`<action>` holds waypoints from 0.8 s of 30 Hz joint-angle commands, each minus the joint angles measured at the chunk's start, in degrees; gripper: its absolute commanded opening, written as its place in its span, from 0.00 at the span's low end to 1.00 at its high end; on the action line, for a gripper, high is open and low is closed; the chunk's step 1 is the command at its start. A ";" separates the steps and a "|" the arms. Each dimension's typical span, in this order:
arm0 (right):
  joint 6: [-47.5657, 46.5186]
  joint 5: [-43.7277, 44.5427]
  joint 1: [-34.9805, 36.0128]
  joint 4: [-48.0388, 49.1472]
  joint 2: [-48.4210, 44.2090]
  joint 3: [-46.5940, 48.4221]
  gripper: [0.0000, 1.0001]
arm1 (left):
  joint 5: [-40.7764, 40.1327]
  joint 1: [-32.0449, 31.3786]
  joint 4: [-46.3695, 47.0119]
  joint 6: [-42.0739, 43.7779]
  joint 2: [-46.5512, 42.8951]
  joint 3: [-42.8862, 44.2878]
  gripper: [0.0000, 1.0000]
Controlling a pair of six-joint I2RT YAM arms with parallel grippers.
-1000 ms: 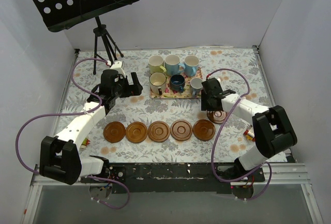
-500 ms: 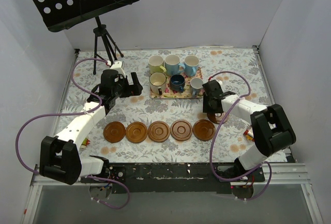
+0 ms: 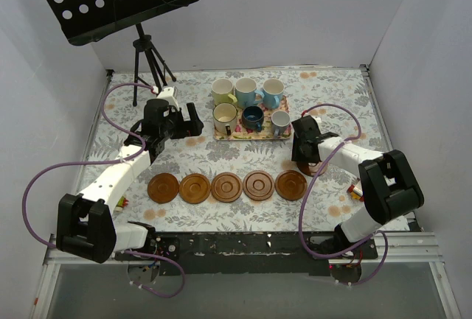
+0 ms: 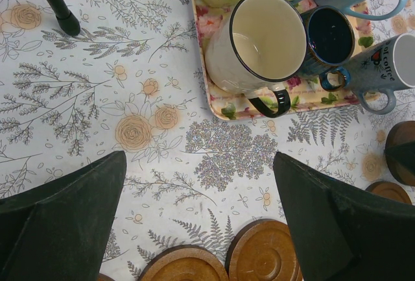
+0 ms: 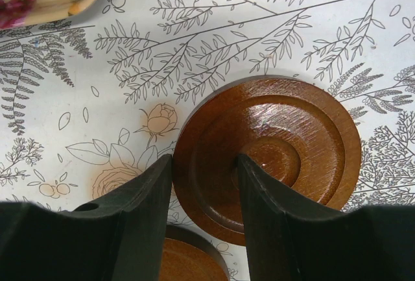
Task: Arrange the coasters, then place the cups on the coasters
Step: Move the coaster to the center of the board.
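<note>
Five reddish-brown coasters (image 3: 226, 186) lie in a row near the front of the table. A sixth coaster (image 5: 279, 145) lies flat behind the row's right end. My right gripper (image 5: 203, 164) stands over it, open, one finger outside its left rim and the other on its grooved face. Six cups (image 3: 245, 90) stand on the floral tray (image 3: 251, 136) at the back. My left gripper (image 4: 200, 164) hovers wide open and empty to the left of the tray, the cream mug (image 4: 259, 44) just ahead of it. Two coasters (image 4: 262, 255) show below its fingers.
A black music stand on a tripod (image 3: 144, 61) stands at the back left, one foot (image 4: 65, 21) near the left gripper. White walls close in the floral tablecloth on three sides. The row's right-end coaster (image 5: 188, 261) lies close under the right fingers.
The right gripper has settled lower over the sixth coaster and its jaws have narrowed around the coaster's left edge. The left arm has not moved.
</note>
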 commanded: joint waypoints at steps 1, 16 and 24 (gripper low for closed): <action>2.32 0.11 -1.48 -2.21 -1.44 -3.18 0.50 | -0.36 0.10 0.52 0.52 -1.91 -0.66 0.98; 6.36 3.55 -2.89 -7.92 -9.36 -9.07 0.47 | 2.28 -0.07 1.05 -0.62 -3.23 -1.10 0.98; 8.82 0.47 -2.89 -7.84 -12.61 -12.41 0.45 | 2.63 -0.07 1.14 -0.71 -3.67 -1.28 0.98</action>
